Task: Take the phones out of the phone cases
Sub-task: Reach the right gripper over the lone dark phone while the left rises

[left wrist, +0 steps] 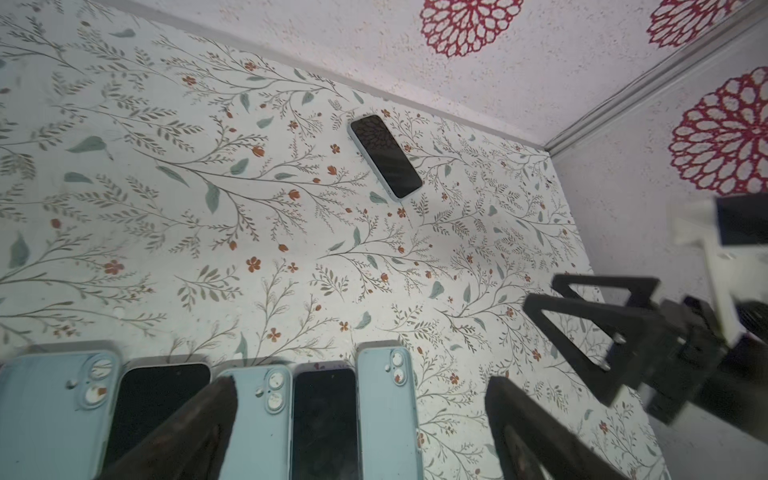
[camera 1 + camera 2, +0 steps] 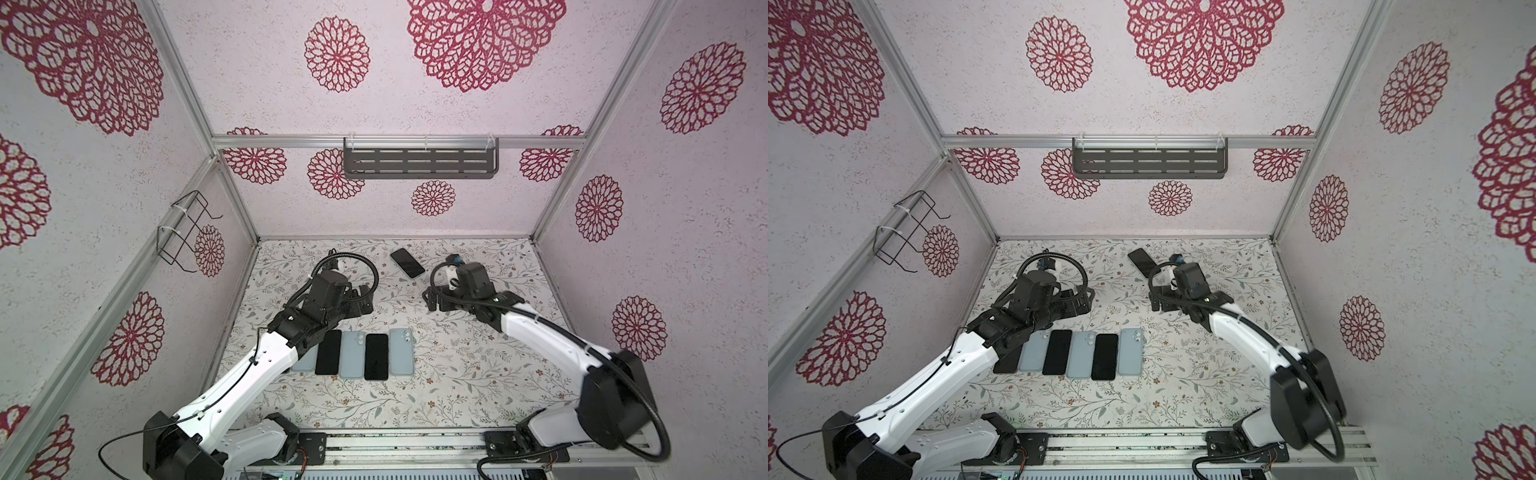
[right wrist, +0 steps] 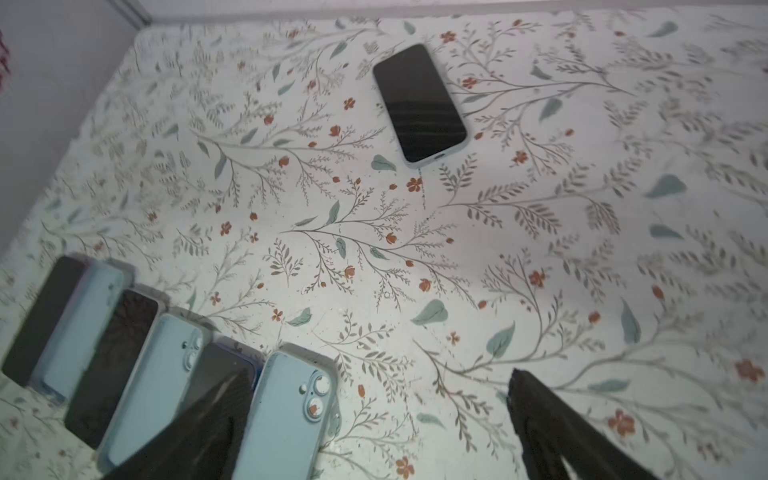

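We have bare bench [image 2: 457,374] between the left gripper [image 2: 368,300] and right gripper [image 2: 429,300], room to pass. Ahead of the right gripper lies a cased phone [image 2: 407,262]; behind the left gripper, a row of phones and cases [image 2: 353,355] blocks us.

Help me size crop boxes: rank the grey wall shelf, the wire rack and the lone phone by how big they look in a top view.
1. grey wall shelf
2. wire rack
3. lone phone
The shelf and the rack hang higher, nearer the camera, so this ranks apparent size only.

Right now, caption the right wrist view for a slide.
Open right gripper above floral table; cased phone lies apart from the phone row.
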You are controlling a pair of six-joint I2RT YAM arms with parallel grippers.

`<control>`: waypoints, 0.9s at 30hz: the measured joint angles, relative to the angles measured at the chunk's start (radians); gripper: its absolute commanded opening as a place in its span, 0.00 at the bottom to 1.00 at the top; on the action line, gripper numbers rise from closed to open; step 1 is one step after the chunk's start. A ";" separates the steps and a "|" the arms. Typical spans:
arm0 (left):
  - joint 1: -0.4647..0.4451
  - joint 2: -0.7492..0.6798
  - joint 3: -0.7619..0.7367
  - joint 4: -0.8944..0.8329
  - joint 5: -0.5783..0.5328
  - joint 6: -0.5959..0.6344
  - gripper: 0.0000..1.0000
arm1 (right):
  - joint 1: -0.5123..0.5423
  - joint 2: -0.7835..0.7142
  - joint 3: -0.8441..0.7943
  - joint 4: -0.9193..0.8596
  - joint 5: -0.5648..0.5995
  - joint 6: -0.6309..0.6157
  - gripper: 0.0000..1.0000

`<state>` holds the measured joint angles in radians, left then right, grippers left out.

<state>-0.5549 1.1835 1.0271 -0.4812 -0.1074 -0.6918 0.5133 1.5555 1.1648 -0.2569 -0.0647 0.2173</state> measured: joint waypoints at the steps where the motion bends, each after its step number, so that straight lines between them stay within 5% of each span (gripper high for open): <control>1: 0.005 0.013 0.000 0.011 0.016 -0.001 0.97 | -0.006 0.083 0.077 -0.015 -0.024 -0.056 0.99; 13: 0.075 0.103 -0.022 0.101 0.096 -0.011 0.97 | -0.069 0.807 0.871 -0.286 -0.119 -0.383 0.98; 27: 0.093 0.166 -0.029 0.135 0.108 -0.017 0.97 | -0.075 1.024 1.174 -0.418 -0.032 -0.477 0.99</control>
<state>-0.4614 1.3491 0.9985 -0.3458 0.0006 -0.7090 0.4381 2.5793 2.3390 -0.6750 -0.0971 -0.2596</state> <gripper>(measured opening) 0.972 0.987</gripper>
